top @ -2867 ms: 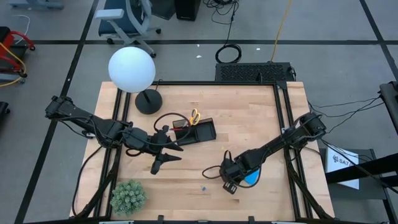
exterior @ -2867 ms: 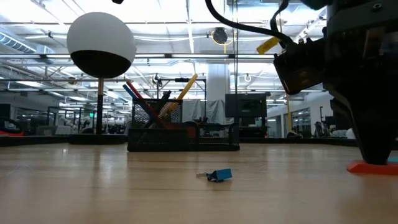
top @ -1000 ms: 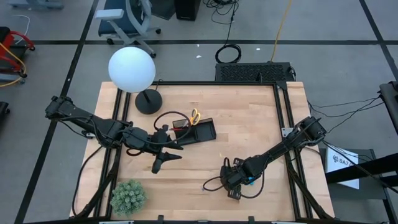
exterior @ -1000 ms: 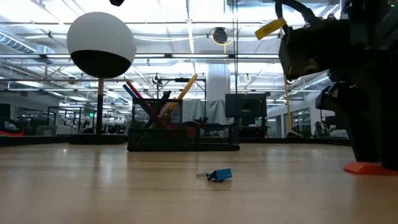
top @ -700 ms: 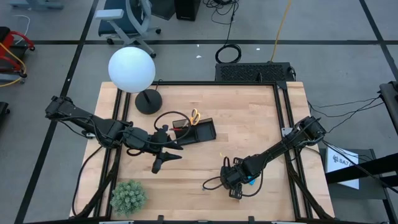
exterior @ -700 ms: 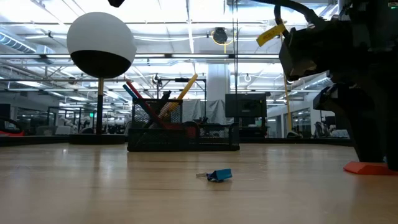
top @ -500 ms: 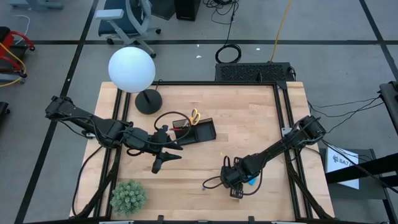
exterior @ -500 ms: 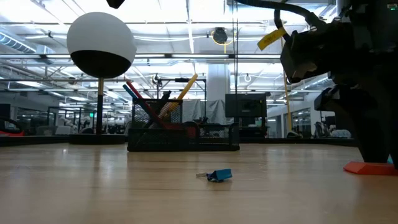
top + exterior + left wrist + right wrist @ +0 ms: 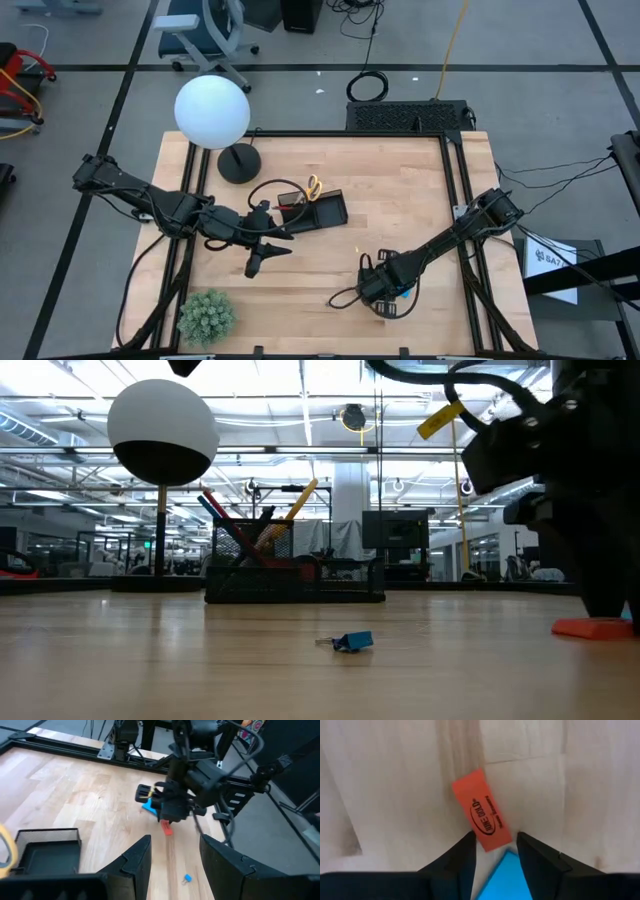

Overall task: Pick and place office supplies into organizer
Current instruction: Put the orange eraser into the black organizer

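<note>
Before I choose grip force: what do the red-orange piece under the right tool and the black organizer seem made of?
The red-orange piece looks like a matte rubber eraser: flat block with black printed lettering, though plastic is possible. The organizer looks like black wire mesh, likely metal: background light shows through its walls.

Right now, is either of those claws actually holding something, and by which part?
Nothing is held. The right gripper stands open over an orange eraser lying on the table, one end between its fingers. The left gripper hangs open and empty.

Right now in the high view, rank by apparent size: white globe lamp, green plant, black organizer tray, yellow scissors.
Largest to smallest:
1. White globe lamp
2. Black organizer tray and green plant, too alike to rank
3. Yellow scissors
</note>
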You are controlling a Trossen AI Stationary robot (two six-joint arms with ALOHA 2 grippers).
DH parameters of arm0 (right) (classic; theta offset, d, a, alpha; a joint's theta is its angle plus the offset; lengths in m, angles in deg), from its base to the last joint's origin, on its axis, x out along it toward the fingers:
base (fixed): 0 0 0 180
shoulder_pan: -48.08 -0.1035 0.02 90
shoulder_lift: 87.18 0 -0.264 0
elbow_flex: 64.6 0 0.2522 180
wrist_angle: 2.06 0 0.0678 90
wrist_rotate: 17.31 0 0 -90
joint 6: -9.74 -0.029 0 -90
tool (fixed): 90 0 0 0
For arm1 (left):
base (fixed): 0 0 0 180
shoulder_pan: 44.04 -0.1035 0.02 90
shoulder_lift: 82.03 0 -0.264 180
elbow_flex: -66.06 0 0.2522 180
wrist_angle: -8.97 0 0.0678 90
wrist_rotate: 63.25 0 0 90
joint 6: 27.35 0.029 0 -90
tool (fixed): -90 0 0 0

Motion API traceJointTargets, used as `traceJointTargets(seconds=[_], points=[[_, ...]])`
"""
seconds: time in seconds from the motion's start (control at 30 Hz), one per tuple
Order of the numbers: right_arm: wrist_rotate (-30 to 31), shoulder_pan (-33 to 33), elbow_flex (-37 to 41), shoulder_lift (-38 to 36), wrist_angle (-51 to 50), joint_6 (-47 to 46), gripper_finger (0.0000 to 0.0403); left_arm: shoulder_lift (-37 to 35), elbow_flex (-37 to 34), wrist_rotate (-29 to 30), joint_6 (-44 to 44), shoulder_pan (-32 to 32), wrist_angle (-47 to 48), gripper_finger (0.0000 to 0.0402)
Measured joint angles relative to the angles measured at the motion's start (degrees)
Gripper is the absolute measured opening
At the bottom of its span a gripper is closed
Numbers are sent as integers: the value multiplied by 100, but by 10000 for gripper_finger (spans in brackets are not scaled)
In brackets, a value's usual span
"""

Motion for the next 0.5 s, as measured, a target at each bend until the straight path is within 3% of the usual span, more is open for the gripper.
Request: traceJointTargets(seconds=[0.2,0.5], points=[[191,-129,-151,-1,152,474,119,0,0,14,172,-83,30,161],[26,-36,-159,-3,509,1031,131,0,0,-1,140,-155,30,161]])
